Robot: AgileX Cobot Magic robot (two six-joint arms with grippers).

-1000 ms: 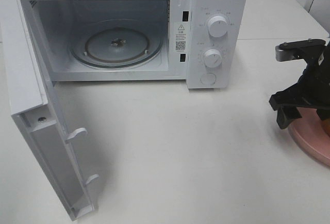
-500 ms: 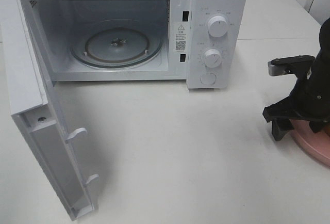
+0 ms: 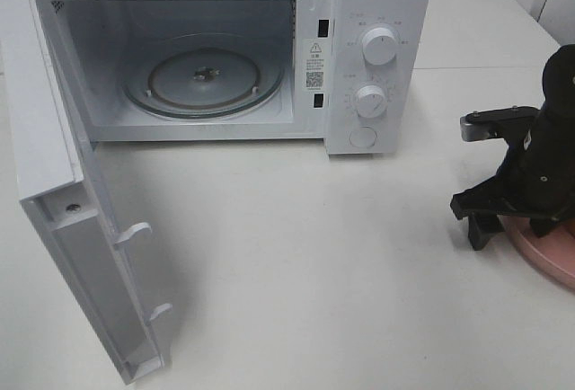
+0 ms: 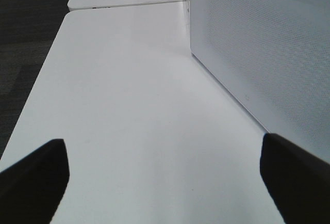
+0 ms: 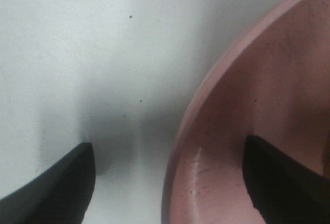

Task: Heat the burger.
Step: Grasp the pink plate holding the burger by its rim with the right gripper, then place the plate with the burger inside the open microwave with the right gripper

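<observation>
The right fingers (image 5: 56, 182) stand spread wide and grip nothing. They straddle the rim of the pink plate (image 5: 206, 79), one over the bare bench (image 3: 314, 273) and the other over the plate's inside.

To do this well, lower until the rim sits deep between them, close squarely across it, and lift level so nothing slides. Then carry the plate toward 10 o'clock, onto the glass turntable (image 3: 205, 77) of the microwave (image 3: 377, 13), whose door (image 3: 54, 156) hangs open.

The left fingers (image 4: 31, 177) also stand wide and empty above the bench.

The burger shows only as an orange-brown sliver at the head view's right edge, so its full look cannot be told. It sits on the plate, at 4 o'clock from the microwave, mostly hidden behind the arm or past the frame's edge.
</observation>
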